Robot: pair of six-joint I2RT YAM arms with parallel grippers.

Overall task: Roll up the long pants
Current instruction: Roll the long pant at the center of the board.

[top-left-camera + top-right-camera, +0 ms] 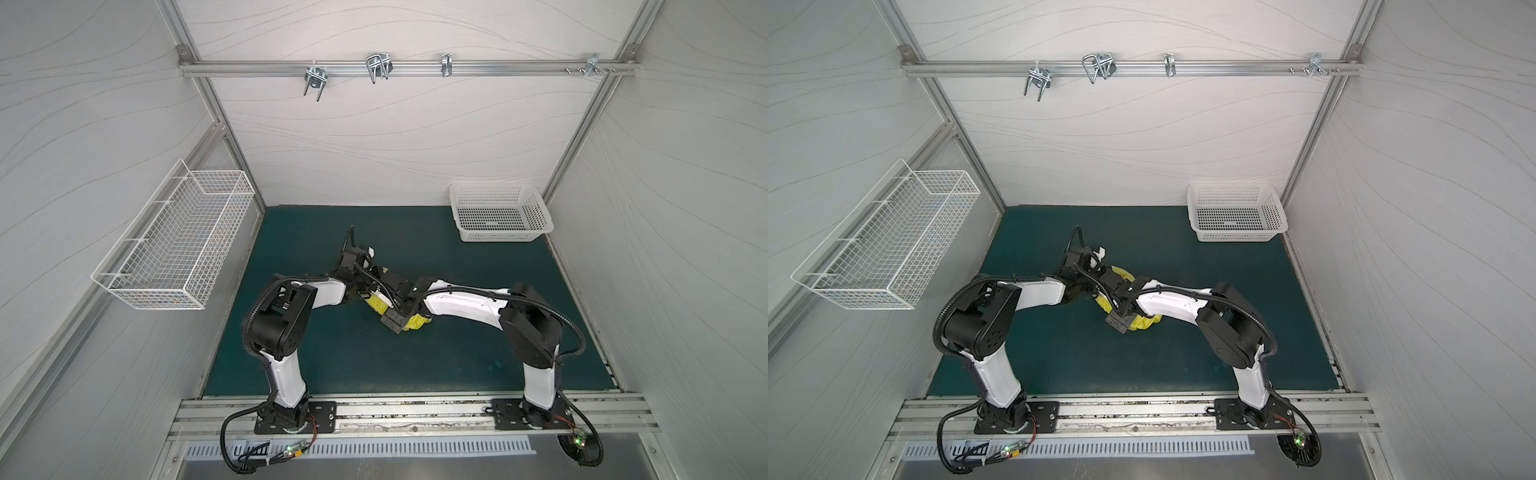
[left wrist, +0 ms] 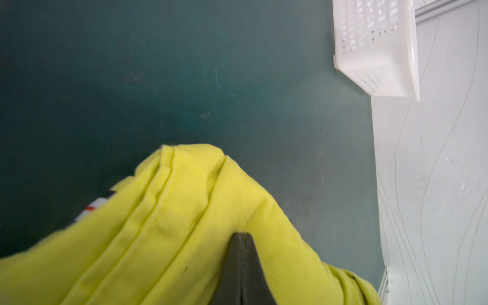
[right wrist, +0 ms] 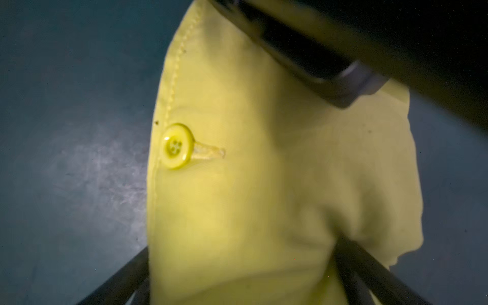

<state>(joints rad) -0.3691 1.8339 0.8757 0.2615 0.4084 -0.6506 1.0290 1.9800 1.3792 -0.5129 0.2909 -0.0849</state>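
- The left jaws are closed: in the left wrist view their two dark fingers (image 2: 229,269) lie tip to tip on the long pants (image 2: 171,224). If a fold is pinched between them, I cannot tell.
- The right jaws stand wide open, with one of the fingers (image 3: 369,269) at each side of the roll.
- Only the right wrist view shows a yellow button (image 3: 175,146) beside a stitched seam. Only the left wrist view shows the striped waistband (image 2: 97,208).
- In both top views the long pants (image 1: 415,323) (image 1: 1142,325) are a soft yellow-green bundle in the middle of the dark green surface (image 1: 332,361), mostly hidden under the two wrists.
- The perforated white plastic basket (image 1: 500,214) stands at the far right corner, and the wire basket (image 1: 174,249) hangs on the left wall.
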